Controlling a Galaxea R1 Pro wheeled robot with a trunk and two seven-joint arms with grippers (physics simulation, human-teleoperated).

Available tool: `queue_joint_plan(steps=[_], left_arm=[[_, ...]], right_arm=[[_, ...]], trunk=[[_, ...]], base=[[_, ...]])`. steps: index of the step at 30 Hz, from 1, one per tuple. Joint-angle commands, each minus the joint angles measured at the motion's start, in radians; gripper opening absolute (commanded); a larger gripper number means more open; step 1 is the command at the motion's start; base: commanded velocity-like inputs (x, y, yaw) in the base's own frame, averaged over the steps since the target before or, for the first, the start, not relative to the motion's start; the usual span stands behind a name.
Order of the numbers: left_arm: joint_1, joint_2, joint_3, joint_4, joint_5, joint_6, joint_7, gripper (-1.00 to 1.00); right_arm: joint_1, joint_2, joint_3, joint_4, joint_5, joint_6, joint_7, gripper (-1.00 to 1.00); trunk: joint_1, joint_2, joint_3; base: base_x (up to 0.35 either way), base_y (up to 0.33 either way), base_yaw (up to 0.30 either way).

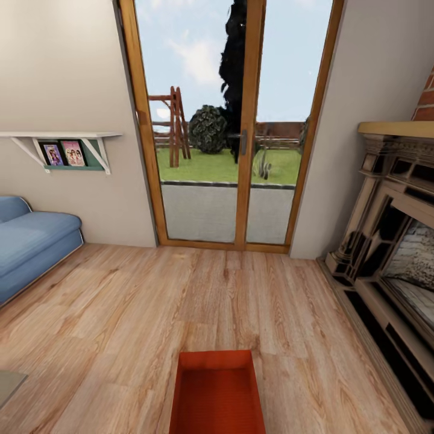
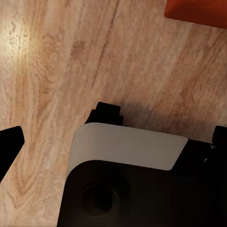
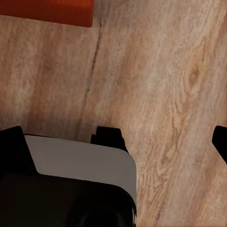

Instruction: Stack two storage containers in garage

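An orange-red storage container (image 1: 217,395) sat at the near, lower edge of the head view, centred, its open top toward the camera and its near end cut off by the frame. Its inner bottom and plain walls were visible; nothing lay inside. It rested on the wood-plank floor (image 1: 120,313) and was not carried.

Left wrist view: a corner of the container (image 2: 198,12) appeared at the picture's edge, well apart from the dark fingertips (image 2: 9,146) of the left gripper (image 2: 113,142). One fingertip stood at each side edge of that picture with bare floor (image 2: 61,61) between them, so the fingers were spread wide and held nothing. A white and black body of the robot (image 2: 127,179) lay beneath.

Right wrist view: a strip of the container (image 3: 47,12) showed at one corner, apart from the right gripper (image 3: 116,139). One dark fingertip (image 3: 220,139) showed at the edge, a second dark part at the opposite side; the fingers looked spread, gripping nothing. Plank floor (image 3: 179,94) lay beyond.

Farther off, the floor ran to a blue sofa (image 1: 30,244) at the left and a dark wood fireplace (image 1: 392,241) at the right. On the far wall, a white shelf (image 1: 60,138) held framed photos (image 1: 63,154). A wood-framed glass door (image 1: 232,120) stood in the middle, shut, with lawn, a bush and a wooden frame outside.
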Motion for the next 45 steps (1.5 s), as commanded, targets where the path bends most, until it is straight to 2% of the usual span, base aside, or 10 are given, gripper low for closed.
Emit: queue_joint_plan(steps=[1,19,45], left_arm=[[-0.001,0.000,-0.001,0.000,0.006,0.003,0.003,1.00],[0.000,0.001,0.000,0.000,0.006,0.003,0.003,1.00],[-0.001,0.002,-0.001,0.000,0.006,0.003,0.003,1.00]], right_arm=[[-0.001,0.001,0.008,0.003,-0.009,-0.005,-0.001,1.00],[-0.001,0.002,0.008,0.003,-0.012,-0.003,-0.002,1.00],[-0.001,0.001,0.010,0.003,-0.008,-0.001,-0.001,1.00]], trunk=[[0.000,0.000,-0.001],[0.000,0.000,-0.002],[0.000,0.000,-0.043]], base=[[0.000,0.000,0.011],[0.000,0.000,0.001],[0.000,0.000,0.000]])
